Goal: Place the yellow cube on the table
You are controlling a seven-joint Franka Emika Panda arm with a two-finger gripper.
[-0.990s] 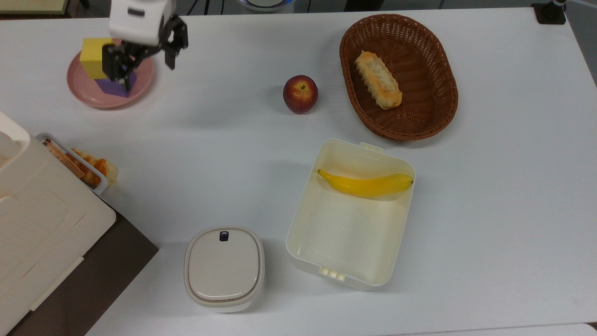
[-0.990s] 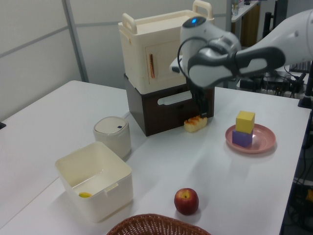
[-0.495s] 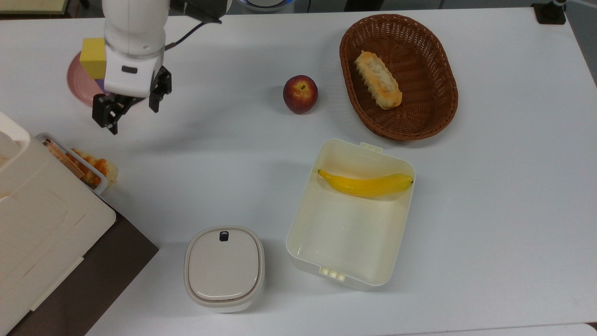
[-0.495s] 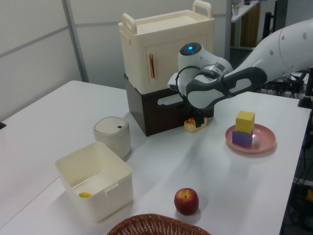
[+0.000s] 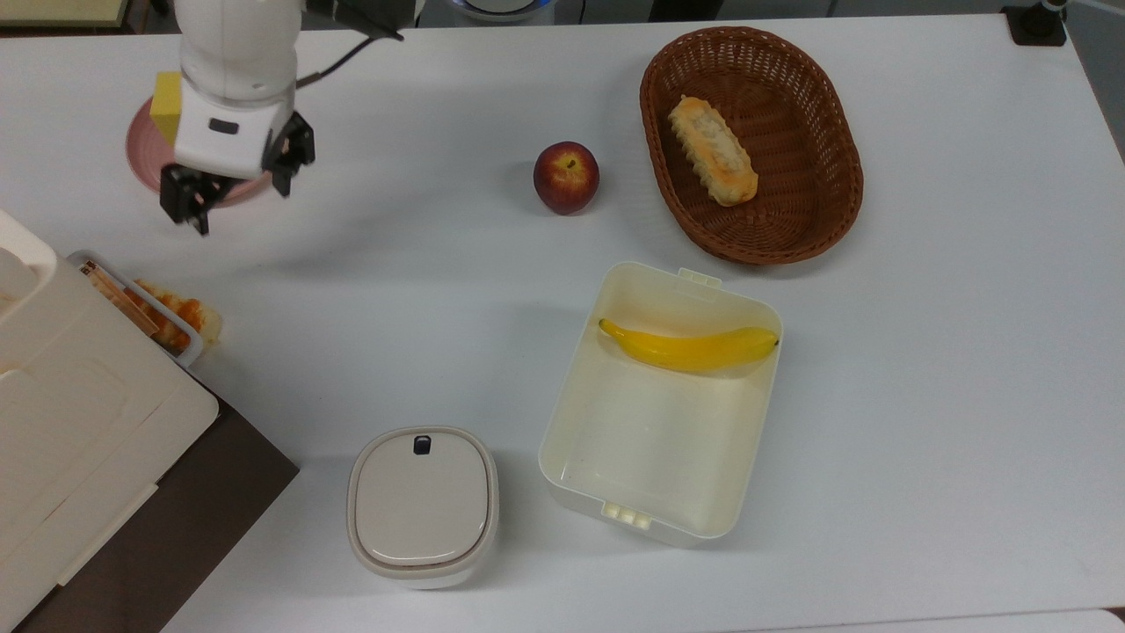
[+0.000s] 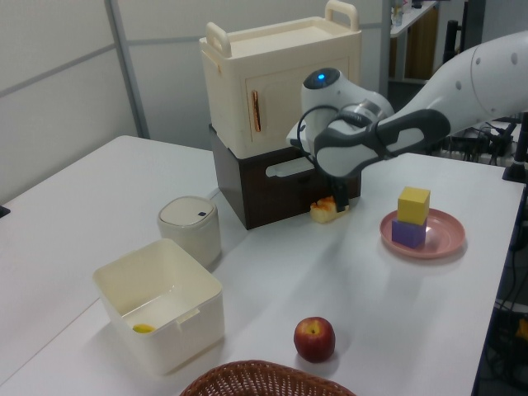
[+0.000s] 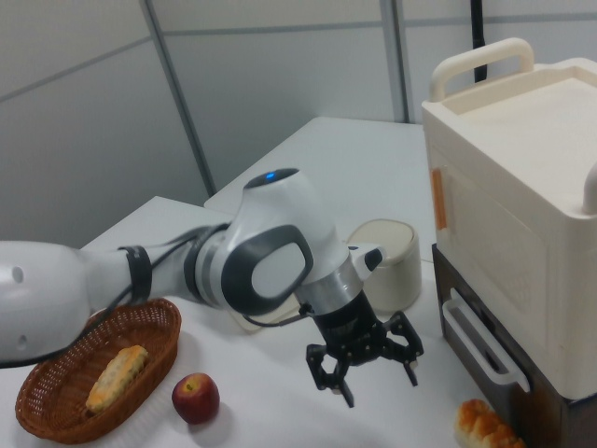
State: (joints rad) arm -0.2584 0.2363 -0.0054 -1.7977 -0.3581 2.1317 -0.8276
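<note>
The yellow cube (image 6: 413, 205) sits on top of a purple cube (image 6: 408, 233) on the round pink plate (image 6: 437, 240), at the far left of the table (image 5: 422, 290) in the top view and at the left view's right. The gripper (image 5: 233, 189) hangs above the table with its fingers spread wide and nothing between them, just off the plate's near edge in the top view, so the cube lies beside and beyond it, untouched. In the right view the gripper (image 7: 366, 369) points down, with a bread roll (image 7: 485, 427) to the right view's right.
</note>
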